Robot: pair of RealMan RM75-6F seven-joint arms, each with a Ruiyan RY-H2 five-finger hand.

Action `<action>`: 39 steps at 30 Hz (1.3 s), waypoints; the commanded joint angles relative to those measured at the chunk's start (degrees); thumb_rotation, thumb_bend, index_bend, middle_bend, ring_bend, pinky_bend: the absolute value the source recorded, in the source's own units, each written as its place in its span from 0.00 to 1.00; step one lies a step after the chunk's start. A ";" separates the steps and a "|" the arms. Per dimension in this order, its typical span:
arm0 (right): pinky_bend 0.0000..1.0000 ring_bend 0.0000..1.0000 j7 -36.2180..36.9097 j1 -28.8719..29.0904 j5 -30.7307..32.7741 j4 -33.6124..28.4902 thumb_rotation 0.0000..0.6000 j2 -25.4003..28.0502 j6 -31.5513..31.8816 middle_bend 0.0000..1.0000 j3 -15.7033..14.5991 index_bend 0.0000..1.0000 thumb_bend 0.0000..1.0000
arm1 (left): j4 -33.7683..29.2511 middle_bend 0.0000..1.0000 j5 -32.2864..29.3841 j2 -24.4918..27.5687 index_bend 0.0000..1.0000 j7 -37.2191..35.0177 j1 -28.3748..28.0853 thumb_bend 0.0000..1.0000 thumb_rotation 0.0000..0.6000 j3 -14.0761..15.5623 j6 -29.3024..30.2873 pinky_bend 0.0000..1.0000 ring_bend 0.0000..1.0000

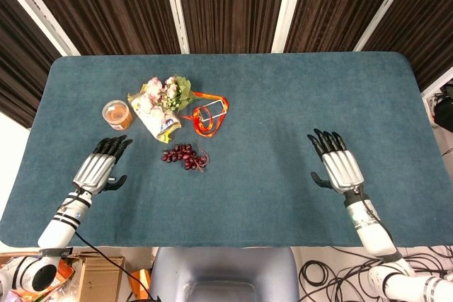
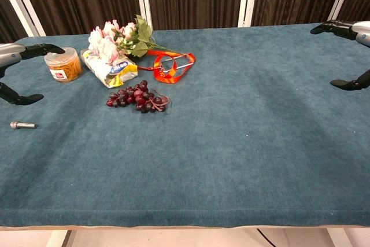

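My left hand [image 1: 101,166] hovers flat over the table's near left, fingers straight and apart, holding nothing; its fingertips [image 2: 40,48] show at the left edge of the chest view. It is nearest the small clear-lidded jar [image 1: 117,114] [image 2: 63,65] with orange contents. A small metal cylinder [image 2: 23,124] lies on the cloth under that hand. My right hand [image 1: 339,163] [image 2: 345,29] floats over the near right, also spread and empty, with bare cloth around it. A bunch of dark red grapes [image 1: 184,155] [image 2: 136,98] lies between the hands, closer to the left one.
Behind the grapes lie a snack packet [image 1: 153,117] [image 2: 109,67], a bunch of pink artificial flowers [image 1: 170,93] [image 2: 120,35] and an orange lanyard with a badge [image 1: 209,114] [image 2: 172,63]. The teal cloth [image 1: 283,104] covers the table; dark curtains hang behind.
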 commanded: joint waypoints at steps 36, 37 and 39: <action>0.00 0.00 5.58 -11.71 -9.82 -5.45 1.00 10.07 12.74 0.00 -11.20 0.00 0.24 | 17.65 0.01 -5.48 -13.73 0.42 7.96 1.71 0.35 1.00 3.75 4.22 0.00 0.00; 0.00 0.00 5.58 -11.77 -9.54 -5.49 1.00 10.16 12.63 0.00 -11.10 0.00 0.25 | 18.11 0.01 -5.75 -13.89 0.42 7.80 1.63 0.35 1.00 3.60 3.90 0.00 0.00; 0.00 0.00 5.71 -11.82 -9.11 -5.51 1.00 10.26 12.41 0.00 -10.92 0.00 0.25 | 18.62 0.01 -5.91 -14.03 0.43 7.27 1.46 0.34 1.00 3.48 3.26 0.00 0.00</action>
